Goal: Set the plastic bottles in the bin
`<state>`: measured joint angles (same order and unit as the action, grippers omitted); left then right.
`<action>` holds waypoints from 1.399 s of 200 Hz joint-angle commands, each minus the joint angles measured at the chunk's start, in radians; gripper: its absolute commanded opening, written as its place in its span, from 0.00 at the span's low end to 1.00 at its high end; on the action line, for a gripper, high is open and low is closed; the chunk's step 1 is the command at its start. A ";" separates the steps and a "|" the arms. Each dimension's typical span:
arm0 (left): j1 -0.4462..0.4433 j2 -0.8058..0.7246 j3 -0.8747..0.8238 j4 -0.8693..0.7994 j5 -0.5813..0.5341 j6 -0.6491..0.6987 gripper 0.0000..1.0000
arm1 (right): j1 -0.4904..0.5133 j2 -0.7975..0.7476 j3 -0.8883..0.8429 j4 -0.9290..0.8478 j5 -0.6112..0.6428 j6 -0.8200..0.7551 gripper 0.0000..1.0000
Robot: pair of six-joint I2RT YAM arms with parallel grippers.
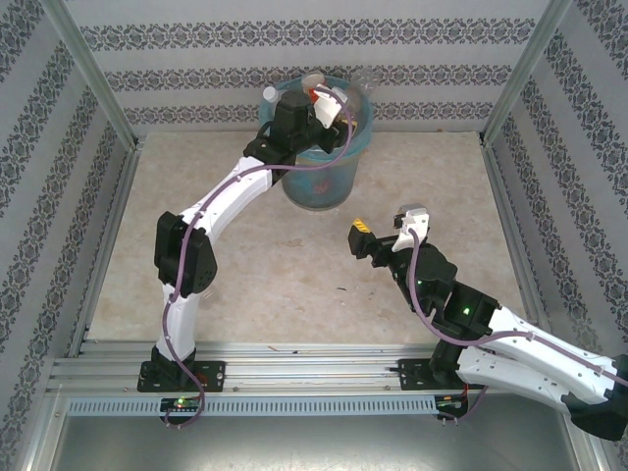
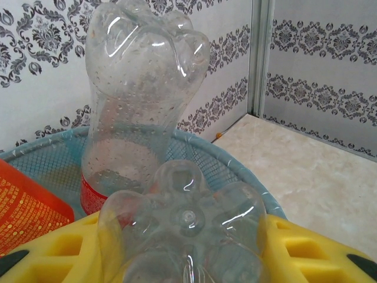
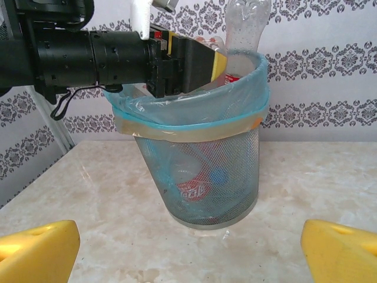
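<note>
Nearest the arm bases, the right claw [image 1: 386, 226] is held high over the pale stone-look surface [image 1: 245, 255], on the right side and well apart from the bin. Its jaws stand wide, with nothing between its yellow fingertips [image 3: 36, 250]. From its own camera they frame the bin from the two lower corners.

Farther back, near the middle of the surface's far edge, stands the bin [image 3: 200, 177], a wire-mesh basket lined with a light-blue bag [image 3: 177, 103] folded over the rim. Through the mesh, low inside, a bottle with a red label [image 3: 194, 190] shows beside something round and blue [image 3: 219, 175], too blurred to name.

The left arm [image 1: 226, 196] stretches in from the left, and the left claw [image 1: 332, 103] hovers just above the bin's rim. It grips a clear bottle [image 2: 182, 230] between its yellow fingers [image 2: 306, 250], the bottle's lobed base turned toward the wrist camera. Just beyond, a second clear bottle [image 2: 144, 94] stands upside down in the bin. Its base rises well above the rim and a red label wraps its lower end. At the left edge of that view an orange-labelled bottle [image 2: 23, 206] shows in front of the bin's far rim. Behind everything runs a wall [image 1: 294, 39] papered in patterned stripes.
</note>
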<state>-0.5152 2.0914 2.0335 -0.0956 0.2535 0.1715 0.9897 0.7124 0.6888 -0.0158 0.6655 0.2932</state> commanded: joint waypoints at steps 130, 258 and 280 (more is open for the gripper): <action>0.037 -0.141 0.098 -0.157 0.230 -0.228 1.00 | -0.011 0.035 0.038 -0.002 -0.007 0.032 0.97; 0.077 -0.756 -0.520 -0.220 -0.100 -0.283 0.94 | -0.380 0.629 0.792 -0.253 -0.440 0.011 0.61; 0.102 -0.821 -0.560 -0.407 -0.160 -0.349 0.88 | -0.385 0.654 0.790 -0.213 -0.532 0.034 0.61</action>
<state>-0.4442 1.3491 1.5059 -0.2852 0.1993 -0.0952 0.6167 1.3434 1.4605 -0.2214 0.2550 0.3092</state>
